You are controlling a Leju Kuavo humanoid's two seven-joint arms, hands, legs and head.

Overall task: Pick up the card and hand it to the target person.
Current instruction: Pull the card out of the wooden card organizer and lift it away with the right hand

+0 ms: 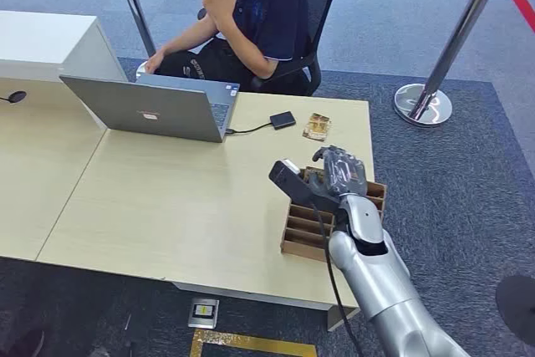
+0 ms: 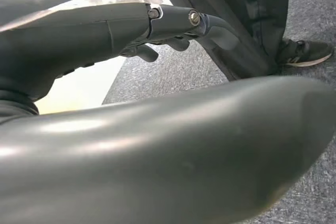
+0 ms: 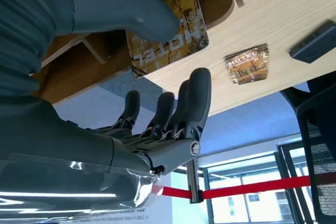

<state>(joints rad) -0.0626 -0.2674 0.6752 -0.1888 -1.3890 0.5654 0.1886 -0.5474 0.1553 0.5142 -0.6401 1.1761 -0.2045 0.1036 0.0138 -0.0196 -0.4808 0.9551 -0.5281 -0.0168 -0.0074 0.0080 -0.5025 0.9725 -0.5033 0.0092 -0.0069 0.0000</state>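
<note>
- The left hand (image 2: 170, 30) hangs low beside the robot, above grey carpet, with a person's dark trouser leg and shoe (image 2: 305, 53) near it. Its fingers look stretched out and I see nothing in them, so I judge it open and empty.
- On the left part of the table (image 1: 158, 206) an open laptop (image 1: 151, 106) stands. A cable goes from it to a small black box (image 1: 282, 119).
- Behind the table a person (image 1: 252, 14) sits on a chair, one hand at the chin, the other near the laptop. I take this person as the target.
- Right of the black box, one loose card (image 1: 317, 126) with a hotel print lies flat on the table.
- At the table's right edge stands a brown rack (image 1: 303, 227) with slots. The right hand (image 1: 340, 175) is over it.
- In the right wrist view, the thumb (image 3: 130, 6) presses on a card (image 3: 174, 30) that stands out of the rack, and the dark fingers (image 3: 190, 103) are apart from the card on its other side. So the hand is not yet closed on it; I judge it open, about to pinch.
- Progress: the reach is done, the grasp is only beginning. What is left: to close on the card, lift it from the slot, carry it across the table and give it to the person.
</note>
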